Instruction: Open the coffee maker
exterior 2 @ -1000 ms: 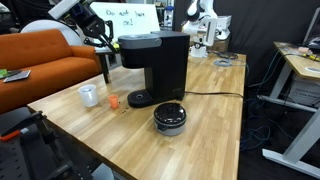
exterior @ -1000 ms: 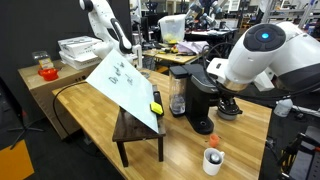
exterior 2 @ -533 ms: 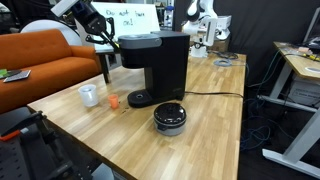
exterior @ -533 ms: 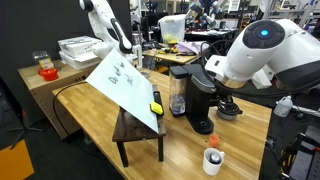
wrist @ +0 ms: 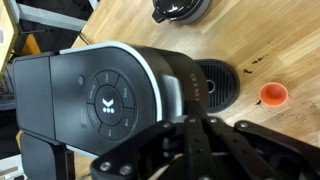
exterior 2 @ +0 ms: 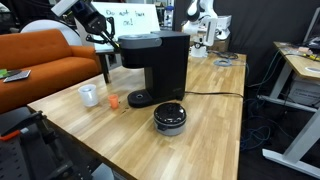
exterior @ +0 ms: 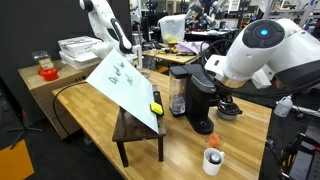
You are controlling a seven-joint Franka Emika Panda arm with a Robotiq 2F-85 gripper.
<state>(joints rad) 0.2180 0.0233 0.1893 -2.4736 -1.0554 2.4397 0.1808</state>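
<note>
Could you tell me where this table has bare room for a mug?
Bare wood runs from the coffee maker to the table edge on the picture's right, crossed only by a black cable, and along the near edge before the round dish. It is crowded around the white cup and orange piece.

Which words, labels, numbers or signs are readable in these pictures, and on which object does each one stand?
Only a letter K can be read with certainty.
On the coffee maker lid, wrist view: a white emblem in the round button panel, with small icons around it; the emblem is a letter K.
On the white board, in both exterior views: dark handwriting, too small to read.
</note>
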